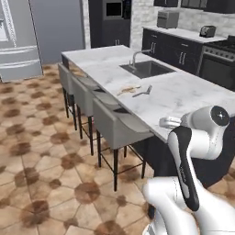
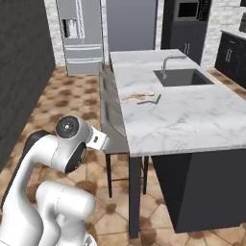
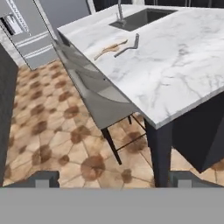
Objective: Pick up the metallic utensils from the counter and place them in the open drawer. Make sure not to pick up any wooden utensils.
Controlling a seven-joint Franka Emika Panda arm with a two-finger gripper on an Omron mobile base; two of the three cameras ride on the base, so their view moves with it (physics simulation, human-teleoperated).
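On the white marble counter (image 3: 183,65), near its stool-side edge and in front of the sink, lie the metallic utensils: a slim grey fork (image 3: 124,50) (image 1: 139,93) (image 2: 146,101) and, touching its end, a small knife (image 3: 136,40) (image 1: 149,88). Right beside them are the tan wooden utensils (image 3: 109,49) (image 1: 128,89) (image 2: 137,95). My gripper (image 3: 113,181) is open with nothing between its fingers. It hangs well short of the counter's near corner, above the tiled floor. The open drawer is out of view.
Grey bar stools (image 1: 117,124) (image 3: 98,98) line the island's left side. A dark sink (image 1: 148,69) with a faucet (image 1: 136,56) sits beyond the utensils. The fridge (image 2: 79,33) stands at the back. Dark cabinets and a stove (image 1: 218,64) run along the right wall.
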